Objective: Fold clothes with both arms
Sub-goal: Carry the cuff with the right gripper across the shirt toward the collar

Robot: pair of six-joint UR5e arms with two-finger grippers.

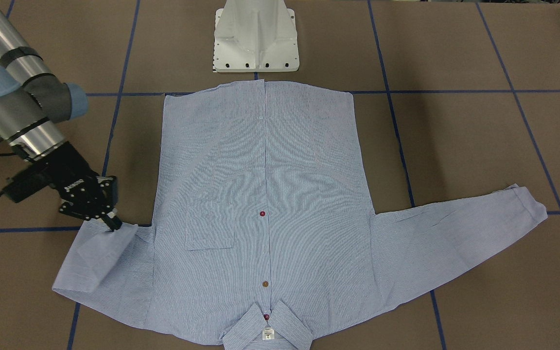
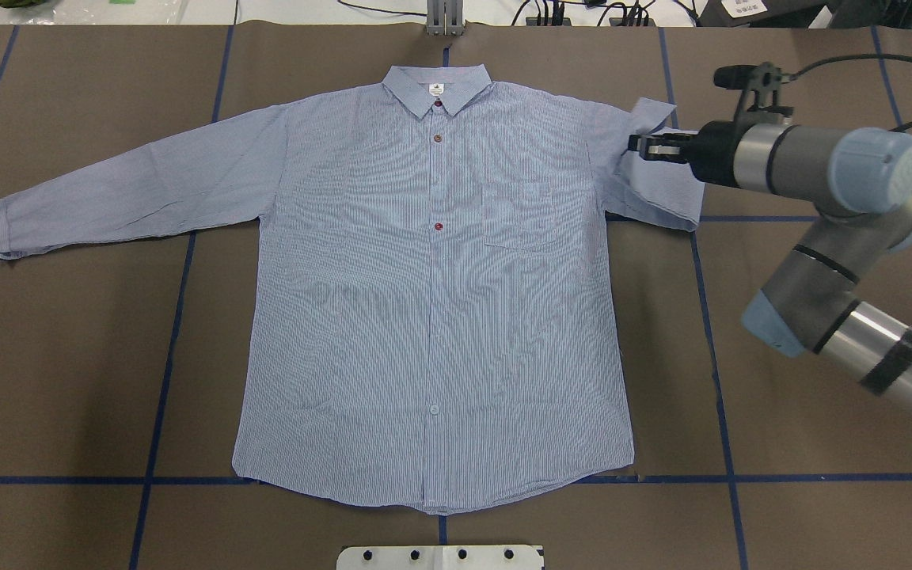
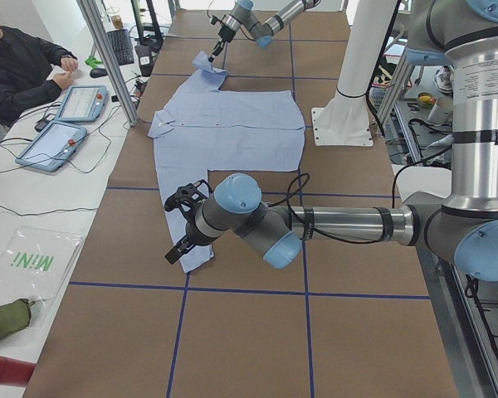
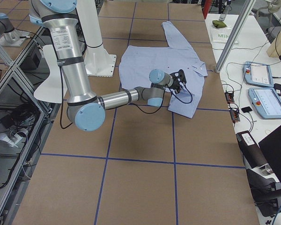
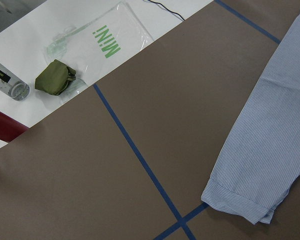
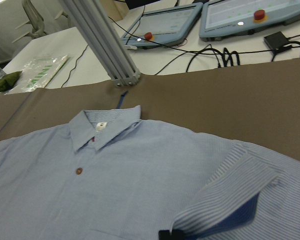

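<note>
The shirt (image 2: 432, 301) lies flat, buttons up, mid-frame on the counter (image 2: 780, 443). My right claw (image 2: 640, 146), upper right, is clamped on its sleeve (image 2: 658, 190), I judge to fold it inward; whether my left claw (image 3: 179, 242) is apart I cannot tell.

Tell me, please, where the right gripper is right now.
In the overhead view the right gripper sits at upper right, pinching the folded-back sleeve beside the shoulder of the shirt, right of the chest pocket.

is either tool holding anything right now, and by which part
The right tool pinches the shirt by its folded-back sleeve. The left tool is by the other sleeve's cuff; it holds nothing.
</note>
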